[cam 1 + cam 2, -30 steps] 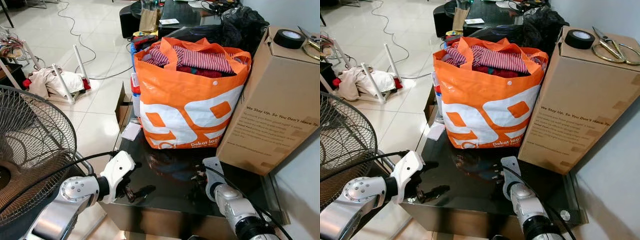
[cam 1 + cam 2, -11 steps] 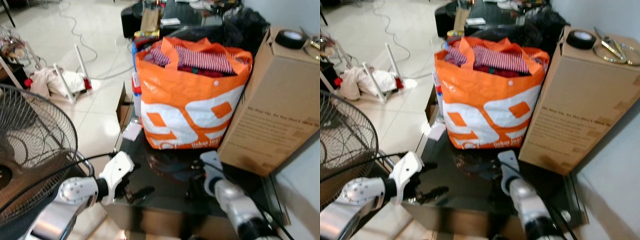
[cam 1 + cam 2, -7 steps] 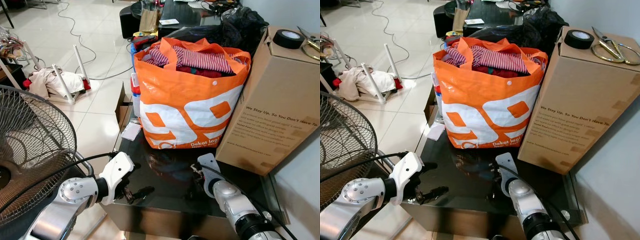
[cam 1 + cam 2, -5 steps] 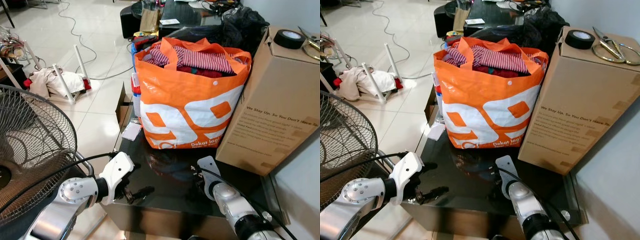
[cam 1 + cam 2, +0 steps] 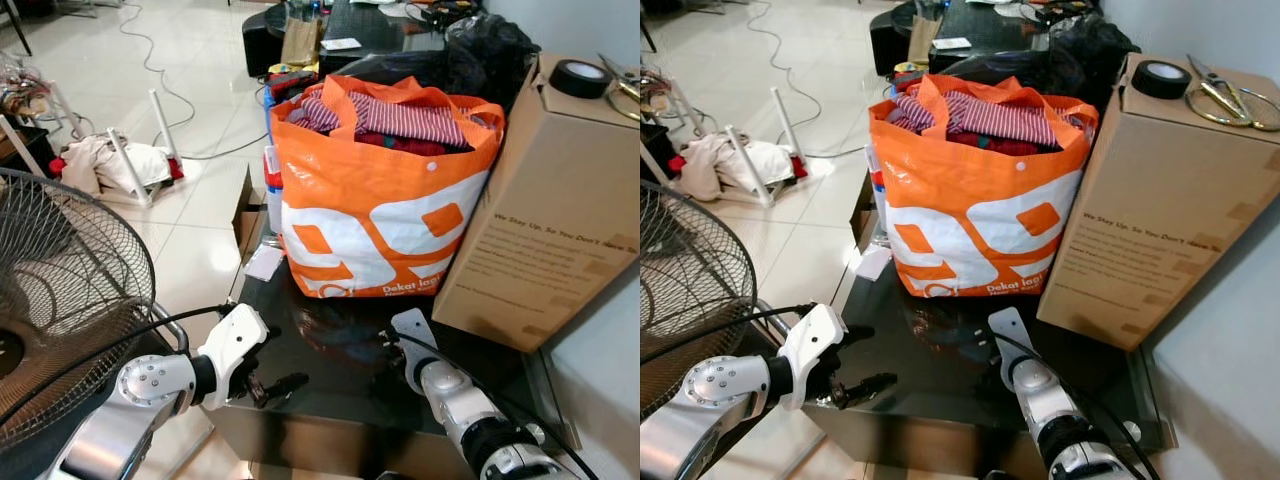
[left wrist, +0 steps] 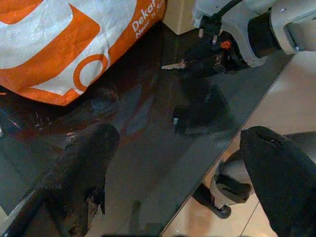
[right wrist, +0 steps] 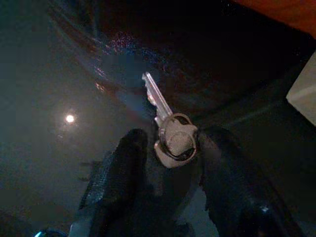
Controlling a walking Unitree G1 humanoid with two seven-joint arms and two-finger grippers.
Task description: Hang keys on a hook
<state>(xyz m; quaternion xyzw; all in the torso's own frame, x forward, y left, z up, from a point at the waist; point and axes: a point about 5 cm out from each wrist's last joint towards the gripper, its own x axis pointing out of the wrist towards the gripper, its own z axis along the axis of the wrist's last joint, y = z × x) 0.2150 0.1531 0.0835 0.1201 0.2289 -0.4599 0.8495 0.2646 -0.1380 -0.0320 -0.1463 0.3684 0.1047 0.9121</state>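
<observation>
A silver key on a ring (image 7: pixel 167 123) sticks out from between the black fingers (image 7: pixel 121 168) of my right gripper (image 6: pixel 197 58), which is shut on it. The gripper hovers low over the black glass table (image 5: pixel 330 400), just in front of the orange bag. The left wrist view shows the key (image 6: pixel 173 65) pointing out of the right gripper's tips. My left gripper (image 5: pixel 272 384) is at the table's front left edge, open, its two fingers (image 6: pixel 79 168) spread wide with nothing between them.
An orange shopping bag (image 5: pixel 385 200) stuffed with clothes stands on the table. A tall cardboard box (image 5: pixel 545 210) beside it carries a tape roll (image 5: pixel 580 77) and scissors. A standing fan (image 5: pixel 60 290) is close on my left. Cables and a rack lie on the tiled floor (image 5: pixel 190 130).
My right gripper has shifted slightly left and farther over the table with the key. The left gripper has stayed put. The camera wobbled a little.
</observation>
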